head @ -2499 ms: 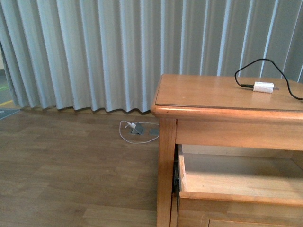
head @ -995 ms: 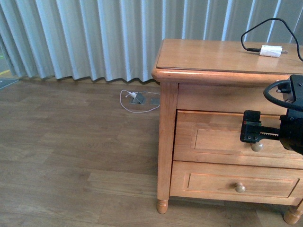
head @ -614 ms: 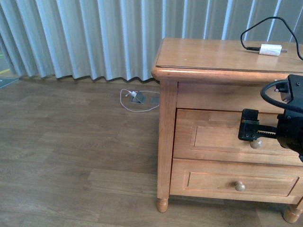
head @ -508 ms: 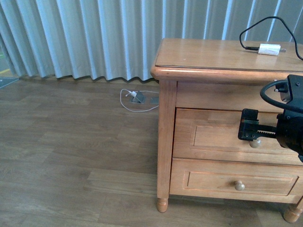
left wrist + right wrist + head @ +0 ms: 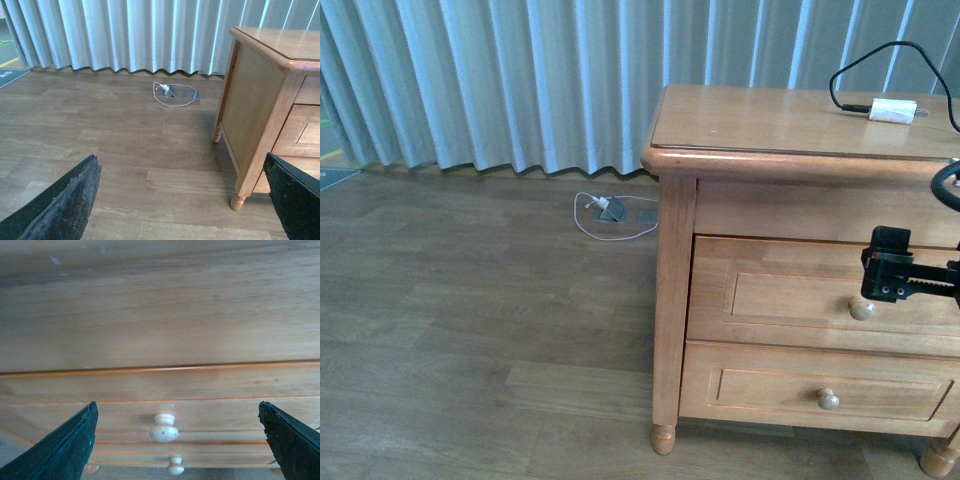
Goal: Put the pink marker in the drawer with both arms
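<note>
The pink marker is not in any view. The upper drawer of the honey-coloured nightstand is shut, and its round knob shows. My right gripper is open at the right edge of the front view, just above and right of that knob, apart from it. In the right wrist view the right gripper faces the drawer front, with the knob between its wide-apart fingers and nothing held. My left gripper is open and empty over the floor, left of the nightstand.
A white plug adapter with a black cable lies on the nightstand top. A lower drawer with its own knob is shut. A white cable and floor socket lie by the grey curtain. Wood floor lies left.
The drawer stood open 2.5 s ago and is shut since. In the last second my right gripper has moved right, off the knob, towards the frame's edge.
</note>
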Robot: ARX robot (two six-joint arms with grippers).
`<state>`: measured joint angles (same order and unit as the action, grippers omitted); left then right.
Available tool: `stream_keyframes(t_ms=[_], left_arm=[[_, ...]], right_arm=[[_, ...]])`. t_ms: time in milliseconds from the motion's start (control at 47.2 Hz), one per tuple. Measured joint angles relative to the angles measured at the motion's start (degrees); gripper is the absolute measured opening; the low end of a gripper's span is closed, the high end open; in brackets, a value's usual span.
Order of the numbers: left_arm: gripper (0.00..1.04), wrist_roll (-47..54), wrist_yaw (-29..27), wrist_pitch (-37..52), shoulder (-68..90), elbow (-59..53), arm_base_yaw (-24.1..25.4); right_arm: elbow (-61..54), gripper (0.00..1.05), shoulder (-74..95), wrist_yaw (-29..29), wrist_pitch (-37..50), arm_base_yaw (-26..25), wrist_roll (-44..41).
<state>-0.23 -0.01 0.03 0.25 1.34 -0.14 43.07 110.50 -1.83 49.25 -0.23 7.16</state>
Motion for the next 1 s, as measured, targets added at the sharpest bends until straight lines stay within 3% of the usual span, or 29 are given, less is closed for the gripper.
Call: stream_keyframes(t_ms=[339, 572, 699, 995], left_arm=[[0.99, 0.0, 0.0, 0.0, 0.0, 0.0, 0.0], [0.99, 0.0, 0.0, 0.0, 0.0, 0.0, 0.0], [0.99, 0.0, 0.0, 0.0, 0.0, 0.0, 0.0], [0.99, 0.0, 0.0, 0.0, 0.0, 0.0, 0.0]], right_arm=[[-12.7, 0.96, -21.7, -5.7, -12.2, -5.5, -4.5], [-21.2, 0.96, -51.7, -16.9, -34.7, -12.7, -9.0], [-24.7, 0.96, -66.6, -24.7, -45.6, -19.5, -12.0], [-25.4, 0.96, -69.7, -25.3, -46.3, -21.6, -13.4]])
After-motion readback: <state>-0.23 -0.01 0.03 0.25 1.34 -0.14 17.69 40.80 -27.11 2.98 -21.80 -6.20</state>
